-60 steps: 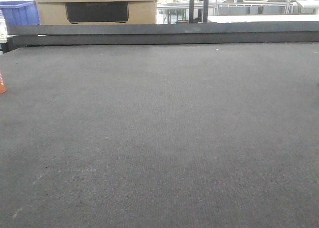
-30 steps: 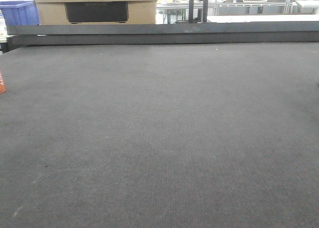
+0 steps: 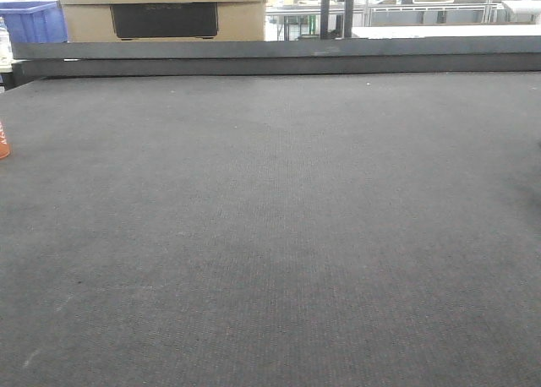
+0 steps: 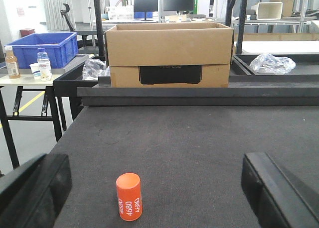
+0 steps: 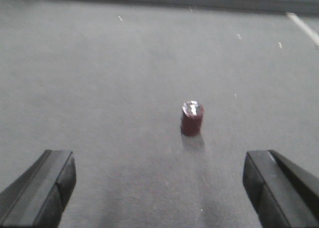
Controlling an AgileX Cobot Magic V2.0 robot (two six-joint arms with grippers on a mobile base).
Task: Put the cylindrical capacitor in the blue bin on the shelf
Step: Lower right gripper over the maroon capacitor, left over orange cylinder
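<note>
Against the front view of a second ago we see little change beyond a dark patch growing at the right edge: the black table top (image 3: 270,235) fills the picture as before, the sliver of the orange cylinder (image 3: 2,142) sits at the same spot on the left edge, and the cardboard box (image 3: 161,7) and the blue crate (image 3: 30,19) behind the far rail have not moved. Neither arm shows in that view.

The cylindrical capacitor (image 5: 192,118) appears only in the right wrist view – a short dark red can with a shiny metal top. It stands upright on the table top, its long axis vertical and the bright cap facing up, alone on the mat and ahead of the right gripper (image 5: 158,158), a little right of the middle. The right gripper is spread wide, its two black fingers (image 5: 45,188) at the lower corners of the picture, holding nothing and well apart from the capacitor.

The left gripper (image 4: 154,163) is spread just as wide and holds nothing. Between its fingers (image 4: 35,193), nearer the left one, the orange cylinder (image 4: 129,196) stands upright with "4680" printed up its side – touching neither finger. Beyond it the cardboard box (image 4: 169,51) rests past the table's far rail, and the blue crate (image 4: 42,46) sits on a side table with two bottles (image 4: 45,63)
</note>
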